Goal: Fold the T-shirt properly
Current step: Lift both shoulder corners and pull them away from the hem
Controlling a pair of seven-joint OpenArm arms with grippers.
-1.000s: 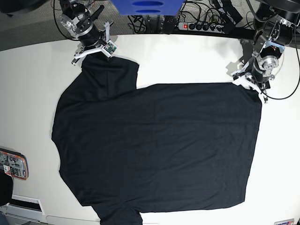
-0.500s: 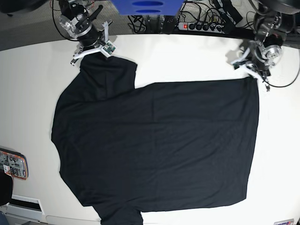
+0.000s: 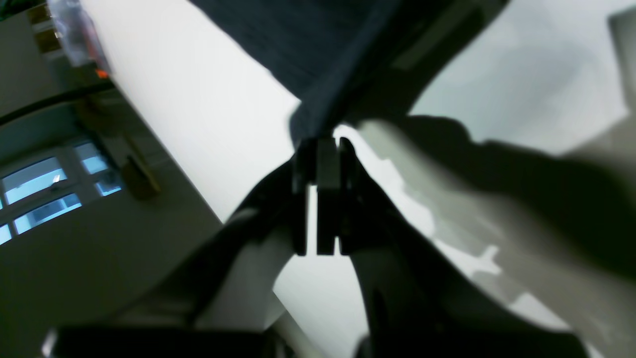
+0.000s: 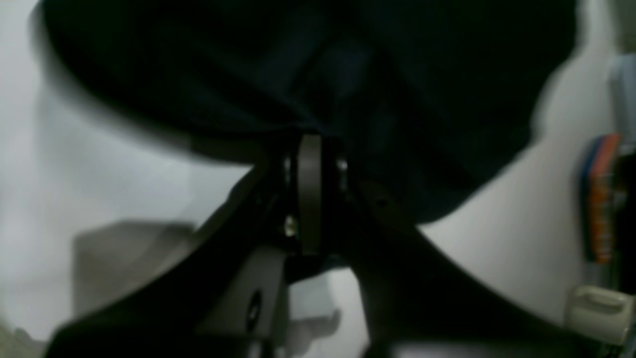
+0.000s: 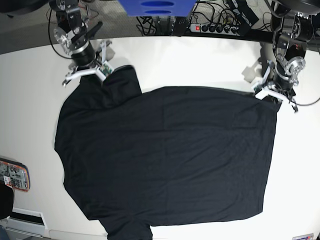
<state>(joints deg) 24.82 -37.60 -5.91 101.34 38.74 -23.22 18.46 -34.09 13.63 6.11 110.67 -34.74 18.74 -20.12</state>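
We see the T-shirt spread flat across the middle of the desk: plain black, matte, lightly creased. Its long axis runs left-right in the base view, hem toward the right edge, sleeves at the left, one pointing to the far edge, one overhanging the near edge. Bare desk remains along the far edge, the right edge and the left side. The left gripper is clamped on the T-shirt's far-right hem corner; the right gripper is clamped on the far sleeve. A power strip lies past the far edge.
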